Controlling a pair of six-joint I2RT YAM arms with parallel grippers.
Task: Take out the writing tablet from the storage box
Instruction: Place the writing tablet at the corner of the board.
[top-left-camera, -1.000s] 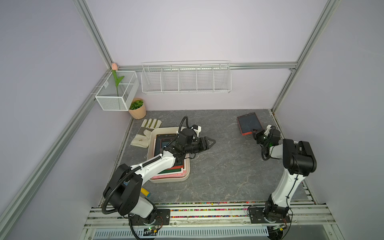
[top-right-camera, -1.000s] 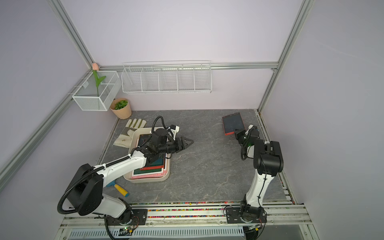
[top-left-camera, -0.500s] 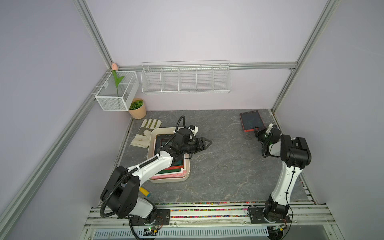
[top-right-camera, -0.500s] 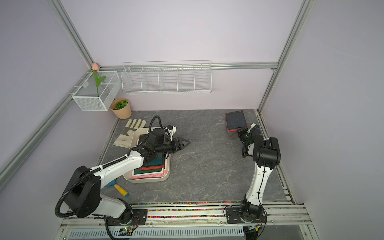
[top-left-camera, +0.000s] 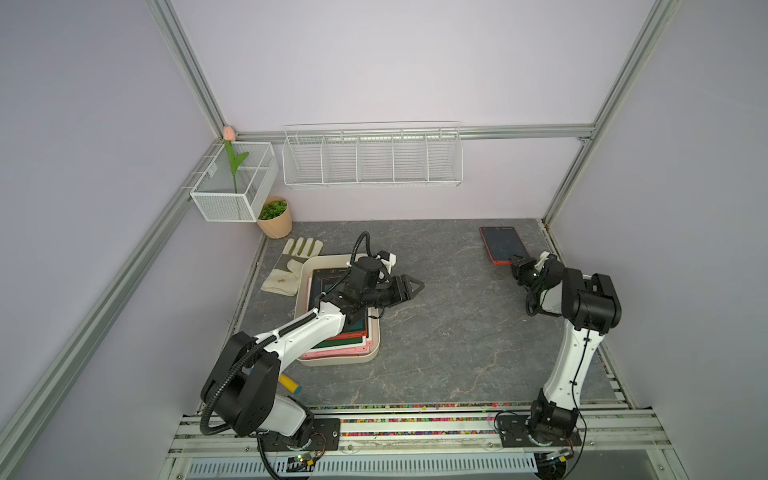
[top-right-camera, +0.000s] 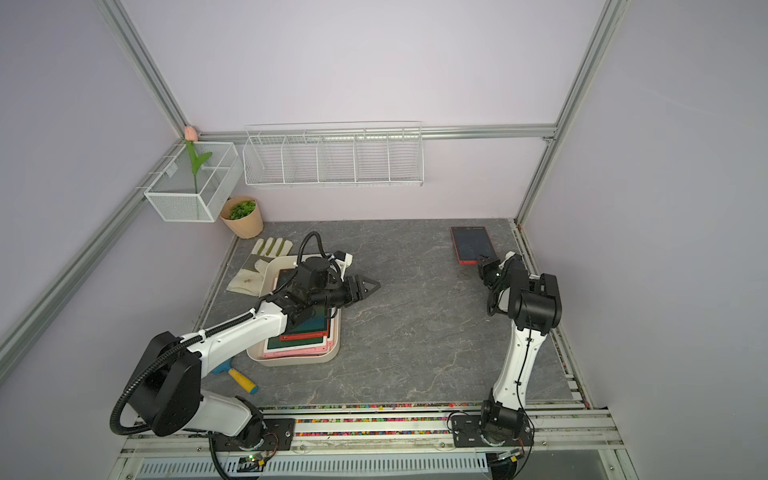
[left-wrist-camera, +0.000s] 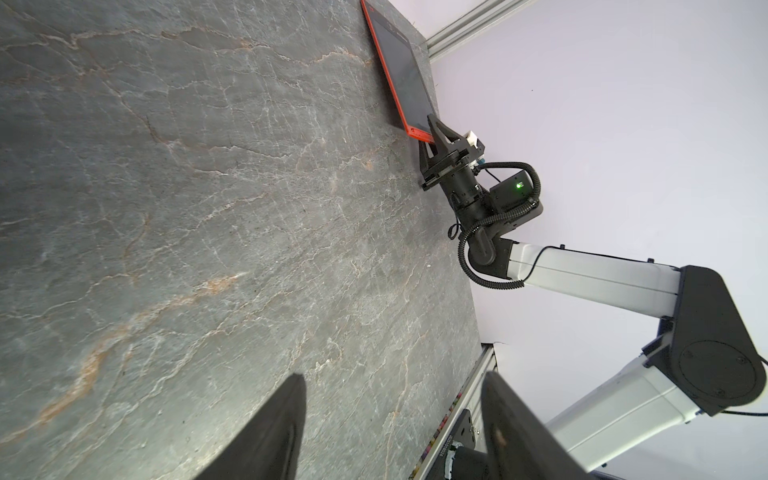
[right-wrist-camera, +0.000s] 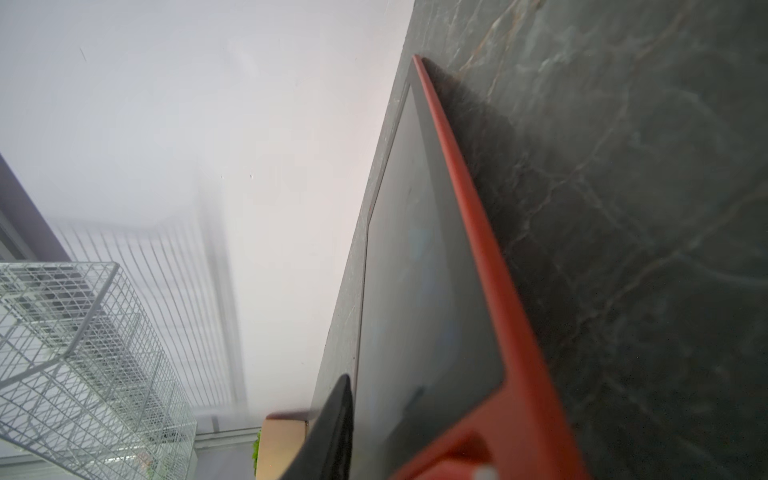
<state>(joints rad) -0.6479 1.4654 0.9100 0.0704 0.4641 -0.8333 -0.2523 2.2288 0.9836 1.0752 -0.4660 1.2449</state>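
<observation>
My right hand (top-left-camera: 518, 262) reaches low over the tabletop (top-left-camera: 449, 332) at the right of the frame. Its jaws are parted around the near corner of the red writing tablet (top-left-camera: 503, 245), which rests there with its near end still raised, well apart from the storage box (top-left-camera: 372, 353). My left hand (top-left-camera: 417, 286), open and empty, hovers just past the box's right rim, its arm crossing the stacked tablets (top-left-camera: 353, 332) inside. A glove (top-left-camera: 291, 266) lies beside the box.
</observation>
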